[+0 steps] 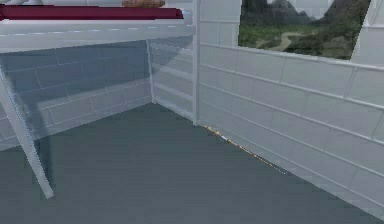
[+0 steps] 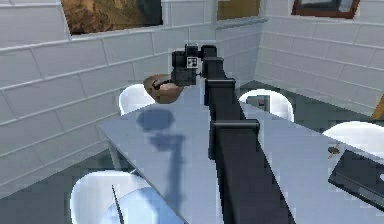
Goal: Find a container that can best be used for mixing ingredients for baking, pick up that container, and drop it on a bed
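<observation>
The gripper [image 2: 177, 84] holds the brown bowl [image 2: 165, 91] above the table [image 2: 150, 140]. Carry it high and slow to the far bed [image 1: 90, 14].

**A:** Floor ahead, quick?
**B:** The grey floor [image 1: 150, 170] is bare and runs open under the raised bed [image 1: 90, 20]. The bed's white leg [image 1: 38, 165] stands at the forward view's left. A brick wall [image 1: 290, 100] closes off the right.
**A:** Table side?
**B:** The table [image 2: 140, 135] top is bare left of the arm [image 2: 235, 140]. A dark flat thing [image 2: 362, 175] lies near its right edge. White chairs [image 2: 135, 97] ring the table, and the side wall [image 2: 60, 70] is close behind them.
</observation>
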Available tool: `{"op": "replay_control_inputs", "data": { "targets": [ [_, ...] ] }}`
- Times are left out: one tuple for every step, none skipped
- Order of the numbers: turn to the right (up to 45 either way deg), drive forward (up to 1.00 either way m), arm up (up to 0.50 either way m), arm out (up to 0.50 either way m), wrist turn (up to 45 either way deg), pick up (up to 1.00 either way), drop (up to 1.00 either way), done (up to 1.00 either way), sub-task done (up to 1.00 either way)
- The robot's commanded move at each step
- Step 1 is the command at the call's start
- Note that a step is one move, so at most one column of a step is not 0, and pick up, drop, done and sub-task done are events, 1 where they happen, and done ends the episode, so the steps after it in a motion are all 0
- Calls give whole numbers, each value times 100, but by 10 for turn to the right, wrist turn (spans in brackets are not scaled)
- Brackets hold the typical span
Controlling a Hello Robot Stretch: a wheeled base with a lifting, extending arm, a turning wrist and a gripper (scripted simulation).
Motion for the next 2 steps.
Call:
{"op": "replay_control_inputs", "data": {
  "targets": [
    [0, 0, 0, 0, -450, 0, 0, 0, 0],
    [0, 0, 0, 0, -450, 0, 0, 0, 0]
  ]
}}
